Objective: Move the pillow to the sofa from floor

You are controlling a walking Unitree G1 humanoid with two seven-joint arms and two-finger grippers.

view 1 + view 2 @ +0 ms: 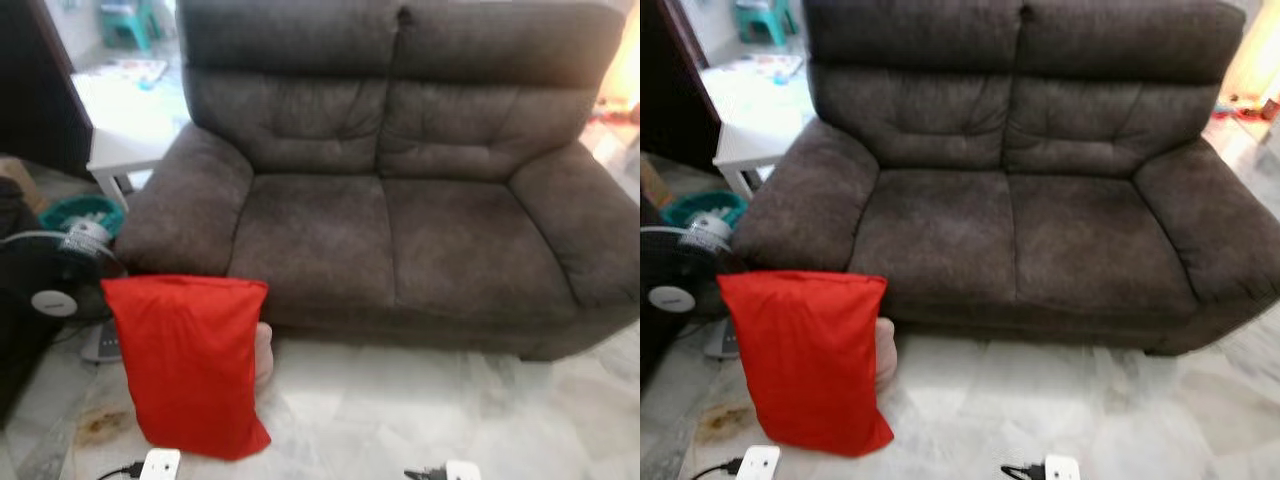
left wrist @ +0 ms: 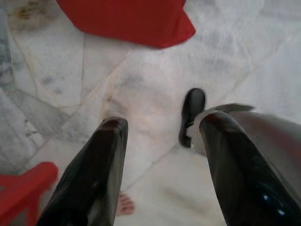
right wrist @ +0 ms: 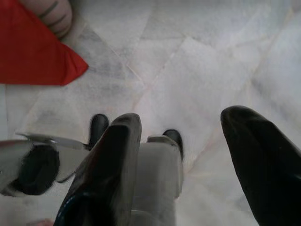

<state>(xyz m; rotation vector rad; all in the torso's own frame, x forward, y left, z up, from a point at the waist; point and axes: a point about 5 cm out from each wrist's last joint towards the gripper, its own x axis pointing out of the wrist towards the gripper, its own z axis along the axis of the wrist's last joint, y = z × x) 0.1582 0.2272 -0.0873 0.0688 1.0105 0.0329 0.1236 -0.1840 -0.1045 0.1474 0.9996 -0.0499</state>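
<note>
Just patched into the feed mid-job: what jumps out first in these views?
The bright red pillow grabs the eye, standing on the marble floor against the front of the sofa's left end. Behind it the big dark brown two-seat sofa spans the scene, seats bare. Both the left gripper and right gripper hang over the floor, jaws open.

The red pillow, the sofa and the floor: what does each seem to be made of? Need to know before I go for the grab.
The red rectangular pillow looks like smooth woven fabric with a slight sheen, creased and soft. The dark brown two-seat sofa seems to be matte suede-like or microfibre upholstery, showing a mottled nap. The pale floor appears to be polished marble or marble-look tile: grey veining, seams, faint gloss.
</note>
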